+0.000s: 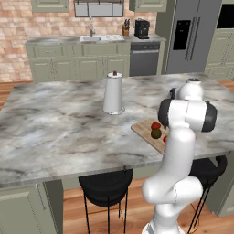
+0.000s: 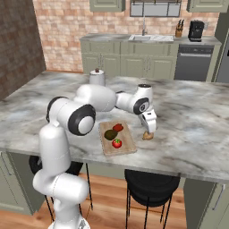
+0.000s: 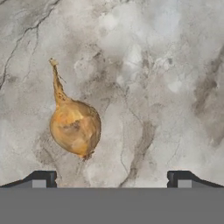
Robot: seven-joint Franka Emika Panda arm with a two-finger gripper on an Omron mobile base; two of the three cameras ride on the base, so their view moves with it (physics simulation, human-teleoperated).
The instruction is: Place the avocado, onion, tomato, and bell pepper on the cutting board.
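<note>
The light wooden cutting board [image 2: 128,146] lies near the island's front edge. On it rest the dark avocado [image 2: 110,134], the red bell pepper [image 2: 118,127] and the green-topped tomato [image 2: 117,143]. The tan onion [image 2: 147,135] lies on the marble just right of the board. My gripper [image 2: 149,130] hangs open directly over it, pointing down. In the hand view the onion [image 3: 75,127] lies left of centre, its thin tip pointing away, above the gripper [image 3: 111,180]. In the left base view the board [image 1: 143,128] carries the pepper [image 1: 156,124] and avocado [image 1: 156,133]; my arm hides the rest.
A white paper towel roll [image 1: 113,93] stands upright mid-island, behind the board [image 2: 97,77]. Black stools [image 1: 106,187] sit under the island's front edge. Bare marble spreads right of the onion.
</note>
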